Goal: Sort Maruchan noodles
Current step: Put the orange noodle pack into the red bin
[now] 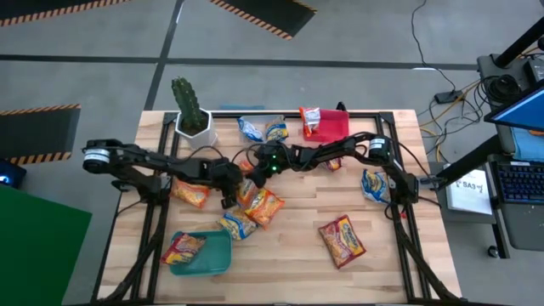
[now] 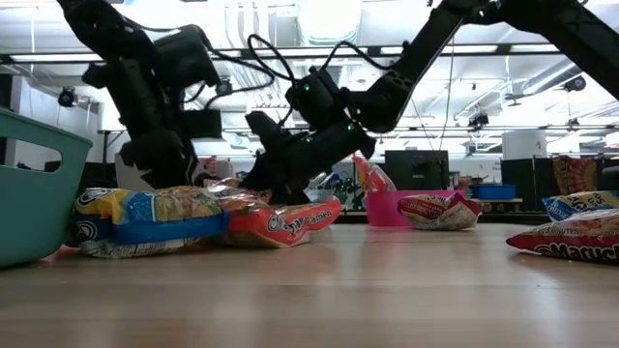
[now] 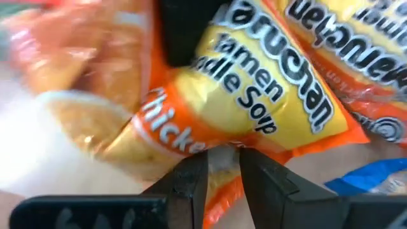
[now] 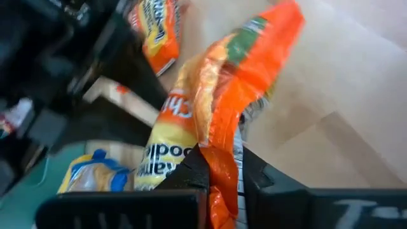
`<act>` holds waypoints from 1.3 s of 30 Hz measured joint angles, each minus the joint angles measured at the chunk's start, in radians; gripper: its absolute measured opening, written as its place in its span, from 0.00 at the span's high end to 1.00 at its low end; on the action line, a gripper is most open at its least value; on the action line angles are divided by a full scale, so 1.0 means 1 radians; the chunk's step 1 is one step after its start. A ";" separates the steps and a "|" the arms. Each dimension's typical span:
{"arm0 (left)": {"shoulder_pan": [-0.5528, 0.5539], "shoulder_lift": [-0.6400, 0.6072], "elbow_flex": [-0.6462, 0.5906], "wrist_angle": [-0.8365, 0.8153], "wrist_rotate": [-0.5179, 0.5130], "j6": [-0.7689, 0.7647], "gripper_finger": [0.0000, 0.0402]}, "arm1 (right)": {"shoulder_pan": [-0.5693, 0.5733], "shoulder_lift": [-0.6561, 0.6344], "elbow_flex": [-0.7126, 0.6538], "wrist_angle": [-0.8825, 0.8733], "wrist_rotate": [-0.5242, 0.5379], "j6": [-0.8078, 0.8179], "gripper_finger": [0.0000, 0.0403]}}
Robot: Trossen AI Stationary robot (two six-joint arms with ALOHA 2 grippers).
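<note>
At the near left of the table, the teal bin (image 1: 208, 255) holds one red-yellow packet (image 1: 183, 247), so the sorting looks barely begun. Just right of it a blue-white packet (image 1: 237, 224) lies on the wood, with an orange-yellow packet (image 1: 191, 193) farther back, under the left arm.

The left gripper (image 3: 222, 166) sits over the middle cluster, its fingers pinched on the edge of an orange chicken packet (image 3: 254, 95), the yellow face fanning out just beyond the fingertips. Whether that packet is lifted or only pressed cannot be told.

Immediately right of it, the right gripper (image 4: 224, 166) reaches in from the far right, its fingers together on the crimped end of the same orange packet (image 4: 222, 95), which stands up and away from the fingertips. The two grippers work very close together.

Farther back, two blue-white packets (image 1: 262, 129) sit in the clear bin, and the red bin (image 1: 333, 126) holds one red-yellow packet (image 1: 311, 119). On the right, a red-yellow packet (image 1: 342, 240) lies near the front and a blue-white packet (image 1: 375, 184) beside the right arm, both still loose. By this judgement, most packets remain to be sorted.
</note>
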 joint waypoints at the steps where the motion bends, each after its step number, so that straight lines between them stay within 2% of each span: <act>1: 0.000 -0.024 -0.001 -0.008 -0.001 -0.001 0.81 | 0.000 -0.010 0.000 -0.016 -0.004 -0.013 0.94; 10: -0.001 -0.251 0.000 -0.018 -0.008 0.012 0.81 | 0.002 -0.163 -0.006 -0.214 0.008 -0.118 0.96; 13: -0.002 -0.329 0.000 -0.030 -0.012 0.013 0.81 | 0.004 -0.232 -0.012 -0.304 0.045 -0.160 0.96; 22: -0.013 -0.503 0.000 -0.032 -0.011 0.017 0.81 | 0.008 -0.468 -0.020 -0.649 0.328 -0.281 0.96; 28: -0.023 -0.549 0.000 0.019 -0.011 0.021 0.81 | -0.007 -0.611 -0.020 -0.851 0.537 -0.301 0.97; 33: -0.026 -0.558 0.000 0.050 -0.010 0.028 0.81 | -0.049 -0.713 -0.021 -1.024 0.637 -0.253 0.97; 39: -0.026 -0.558 0.000 0.071 -0.010 0.029 0.81 | -0.127 -0.779 -0.037 -1.215 0.872 -0.142 0.97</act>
